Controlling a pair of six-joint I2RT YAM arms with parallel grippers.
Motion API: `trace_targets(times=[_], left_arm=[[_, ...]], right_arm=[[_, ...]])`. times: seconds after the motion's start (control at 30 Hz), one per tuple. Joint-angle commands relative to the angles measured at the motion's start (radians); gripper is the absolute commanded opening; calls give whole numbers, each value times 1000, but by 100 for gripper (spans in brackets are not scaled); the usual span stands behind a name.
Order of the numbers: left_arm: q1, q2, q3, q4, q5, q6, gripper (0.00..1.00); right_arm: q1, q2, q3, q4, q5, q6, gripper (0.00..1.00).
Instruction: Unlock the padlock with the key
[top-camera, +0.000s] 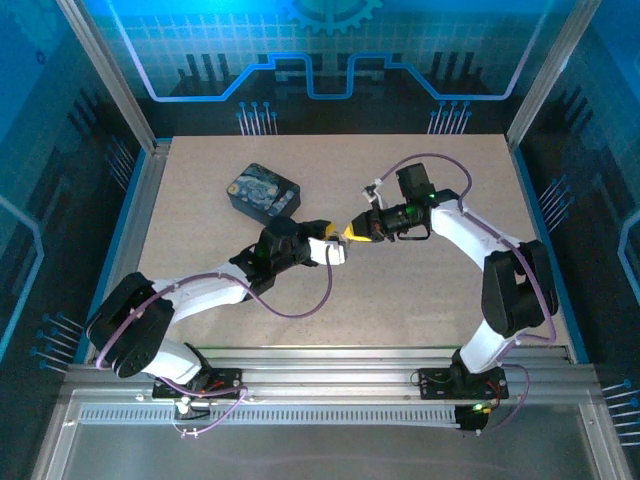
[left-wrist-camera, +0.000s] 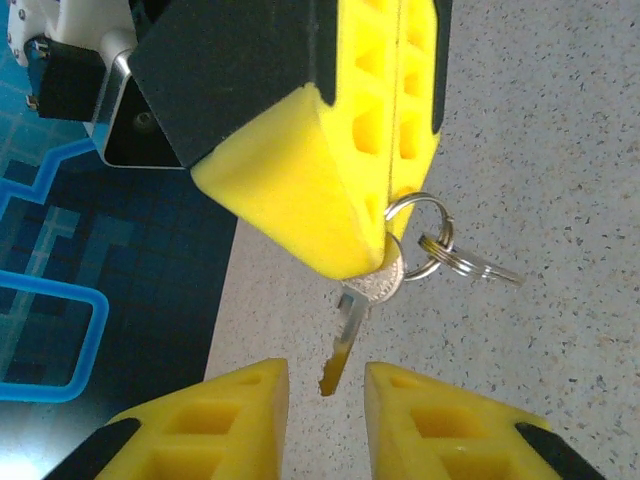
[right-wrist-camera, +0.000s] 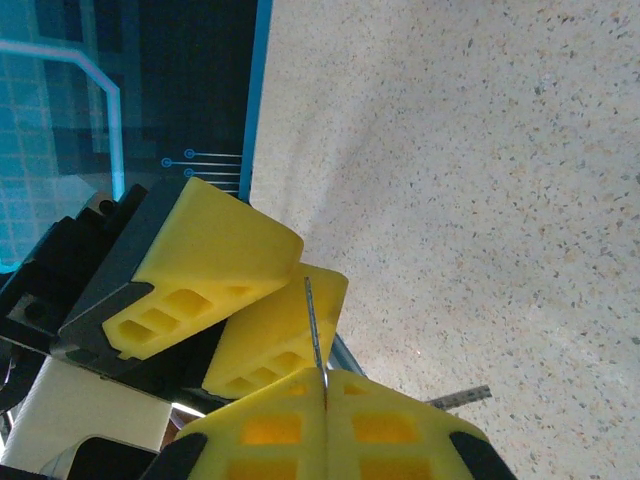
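Key (left-wrist-camera: 352, 318) in right gripper (right-wrist-camera: 325, 385), tip at left gripper (left-wrist-camera: 325, 400).

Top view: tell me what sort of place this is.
Likely a robot test cell or demo booth: a speckled table edged with aluminium rails, blue walls printed with circuit lines and a gear, and a left arm and right arm bolted at the near edge.

Hanging key (left-wrist-camera: 353, 310) pinched by right gripper (left-wrist-camera: 385, 252), tip between left gripper (left-wrist-camera: 327, 395) jaws
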Motion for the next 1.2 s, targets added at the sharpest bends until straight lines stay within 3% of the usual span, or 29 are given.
trace_targets(times=[0.0,0.2,0.5,0.63,0.97,1.17], left_arm=[[-5,7,21,-2,7,8,24],[-15,-2,28,-41,19,-3,21],[-22,1,46,-87,19,3,5],[-23,-4,63,-164,35,-32,0],[48,-15,188,-512,290,-303,0],[119,48,309,-768,519,-400,0]], right_arm=[[15,10,23,-5,-19,7,0],[16,19,27,17,-28,34,0],[18,31,39,24,-37,53,0],[17,27,39,18,-37,51,8],[-68,-7,36,-3,-28,-9,35],[-114,-77,-33,104,-75,-108,36]])
